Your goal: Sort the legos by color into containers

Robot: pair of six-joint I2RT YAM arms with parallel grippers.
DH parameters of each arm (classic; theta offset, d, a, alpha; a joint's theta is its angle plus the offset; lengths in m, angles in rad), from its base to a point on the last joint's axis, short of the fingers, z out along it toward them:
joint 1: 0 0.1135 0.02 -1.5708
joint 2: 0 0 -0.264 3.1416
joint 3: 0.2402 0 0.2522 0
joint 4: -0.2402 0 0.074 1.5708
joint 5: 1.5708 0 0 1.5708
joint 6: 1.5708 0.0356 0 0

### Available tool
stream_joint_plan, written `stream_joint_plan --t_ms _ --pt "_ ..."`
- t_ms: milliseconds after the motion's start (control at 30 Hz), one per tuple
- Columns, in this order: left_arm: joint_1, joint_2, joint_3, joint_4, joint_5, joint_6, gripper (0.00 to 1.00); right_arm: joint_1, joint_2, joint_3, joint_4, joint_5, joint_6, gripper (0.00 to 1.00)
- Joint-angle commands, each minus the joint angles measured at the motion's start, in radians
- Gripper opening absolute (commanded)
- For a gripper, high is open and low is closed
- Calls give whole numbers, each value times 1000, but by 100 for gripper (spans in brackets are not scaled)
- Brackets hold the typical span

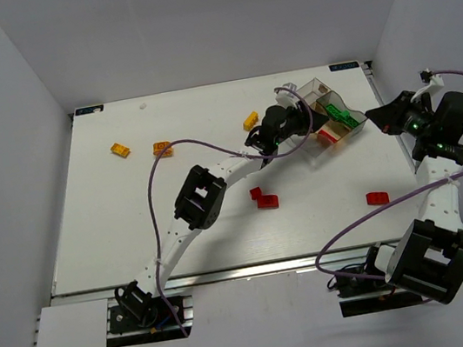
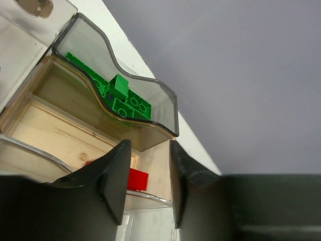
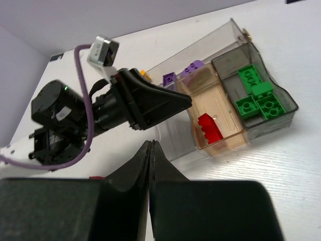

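Observation:
The clear box (image 1: 317,83) stands at the back right of the table. Its compartments hold green legos (image 1: 338,112), a red lego (image 1: 328,133) and purple legos (image 3: 181,74). My left gripper (image 1: 309,123) is open and empty, its tips just over the box's middle by the red lego (image 2: 136,179); the green legos (image 2: 120,94) lie behind the wavy wall (image 2: 103,45). My right gripper (image 1: 374,117) is shut and empty (image 3: 151,143), hovering right of the box (image 3: 233,27). Loose legos lie on the table: yellow (image 1: 120,149), orange (image 1: 162,148), yellow (image 1: 250,120), two red (image 1: 263,197), one red (image 1: 377,197).
The left arm (image 1: 196,198) stretches diagonally across the table's middle with its purple cable. White walls enclose the table on the left, back and right. The left gripper's body (image 3: 145,103) lies at the box's left end.

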State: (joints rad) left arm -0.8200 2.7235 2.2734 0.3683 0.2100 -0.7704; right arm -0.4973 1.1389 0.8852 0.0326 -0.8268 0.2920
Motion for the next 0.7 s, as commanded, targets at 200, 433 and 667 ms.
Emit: stream_joint_plan --t_ms 200,433,667 --pt "22 -362 -206 43 52 112 0 60 105 15 -119 -647 -458 55" --pt "96 -902 -817 -111 -69 296 0 337 229 127 -637 -259 -1185 52" --pt "222 -1292 -1212 -503 -381 390 82 695 180 11 -399 78 -1163 89"
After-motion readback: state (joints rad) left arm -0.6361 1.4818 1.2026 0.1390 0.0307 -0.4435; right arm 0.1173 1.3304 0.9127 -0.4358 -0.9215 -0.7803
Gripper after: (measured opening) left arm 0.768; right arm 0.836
